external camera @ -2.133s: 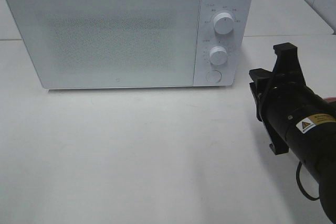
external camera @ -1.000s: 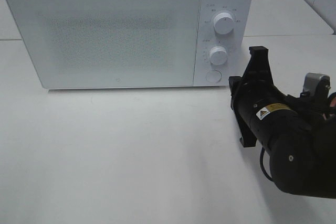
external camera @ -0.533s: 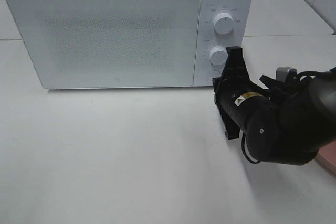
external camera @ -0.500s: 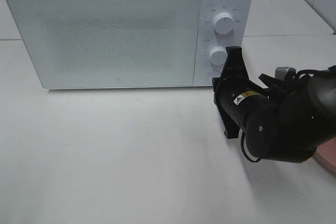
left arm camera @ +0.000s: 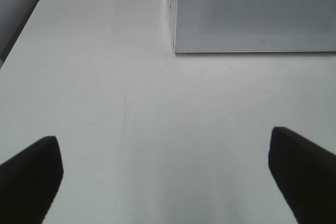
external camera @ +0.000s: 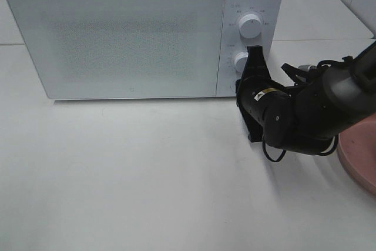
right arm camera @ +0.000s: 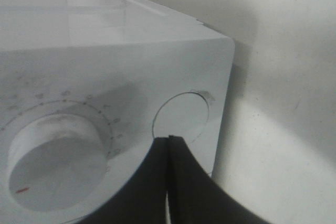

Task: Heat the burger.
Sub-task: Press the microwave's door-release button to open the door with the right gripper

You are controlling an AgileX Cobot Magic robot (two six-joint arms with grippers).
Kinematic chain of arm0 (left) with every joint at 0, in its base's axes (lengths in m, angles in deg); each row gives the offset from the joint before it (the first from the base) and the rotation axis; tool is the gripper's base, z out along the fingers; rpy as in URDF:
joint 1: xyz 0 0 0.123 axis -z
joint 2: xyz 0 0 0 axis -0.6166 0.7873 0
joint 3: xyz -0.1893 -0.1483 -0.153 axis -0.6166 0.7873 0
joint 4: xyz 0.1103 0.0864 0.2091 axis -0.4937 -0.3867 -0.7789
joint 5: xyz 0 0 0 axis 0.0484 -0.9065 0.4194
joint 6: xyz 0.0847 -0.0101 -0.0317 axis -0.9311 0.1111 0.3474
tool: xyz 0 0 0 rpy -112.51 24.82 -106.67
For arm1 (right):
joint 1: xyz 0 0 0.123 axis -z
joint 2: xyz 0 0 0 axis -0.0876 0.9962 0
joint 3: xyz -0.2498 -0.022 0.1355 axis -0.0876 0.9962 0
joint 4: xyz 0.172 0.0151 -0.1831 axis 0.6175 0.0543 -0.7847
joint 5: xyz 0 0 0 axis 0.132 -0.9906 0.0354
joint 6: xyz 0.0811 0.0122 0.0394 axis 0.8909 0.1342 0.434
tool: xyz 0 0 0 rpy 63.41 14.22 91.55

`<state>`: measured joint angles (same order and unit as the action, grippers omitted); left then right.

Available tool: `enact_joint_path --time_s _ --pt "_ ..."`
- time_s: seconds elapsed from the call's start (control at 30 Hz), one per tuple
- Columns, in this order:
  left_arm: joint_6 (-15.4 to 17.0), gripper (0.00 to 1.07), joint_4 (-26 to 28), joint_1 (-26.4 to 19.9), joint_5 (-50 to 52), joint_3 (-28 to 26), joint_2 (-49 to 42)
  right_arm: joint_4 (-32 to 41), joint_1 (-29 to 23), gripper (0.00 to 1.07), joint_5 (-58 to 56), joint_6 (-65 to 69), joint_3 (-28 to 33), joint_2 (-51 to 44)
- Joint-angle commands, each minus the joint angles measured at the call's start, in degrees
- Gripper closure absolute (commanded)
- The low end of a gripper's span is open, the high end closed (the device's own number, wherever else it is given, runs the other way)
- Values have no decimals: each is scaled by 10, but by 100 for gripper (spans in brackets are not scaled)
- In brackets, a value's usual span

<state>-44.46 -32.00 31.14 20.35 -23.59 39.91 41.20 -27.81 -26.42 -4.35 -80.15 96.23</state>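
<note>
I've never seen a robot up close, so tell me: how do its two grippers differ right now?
The left gripper stands wide open; the right gripper is shut, fingers together. The left one hangs over the table, short of the microwave; the right one points at the microwave's round button. Both are black and hold nothing.

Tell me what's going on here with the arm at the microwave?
The right gripper, jaws shut, has its tip at the round white push button below the two dials on the white microwave oven; whether it touches cannot be told. The oven door is closed. The left gripper hangs open over the white table, holding nothing. A round pink plate shows at the right; no burger is in view.
</note>
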Motion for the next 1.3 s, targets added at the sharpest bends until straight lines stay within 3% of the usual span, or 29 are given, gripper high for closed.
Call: enact_joint_path --time_s 0.03,0.73,1.3 --pt "4 7 6 -2 -2 0 -3 -9 6 107 -18 -9 -13 10" --pt "4 7 6 -2 -2 0 -3 39 26 107 -3 -36 -85 56" --pt "4 7 6 -2 -2 0 -3 34 26 107 169 23 -154 81"
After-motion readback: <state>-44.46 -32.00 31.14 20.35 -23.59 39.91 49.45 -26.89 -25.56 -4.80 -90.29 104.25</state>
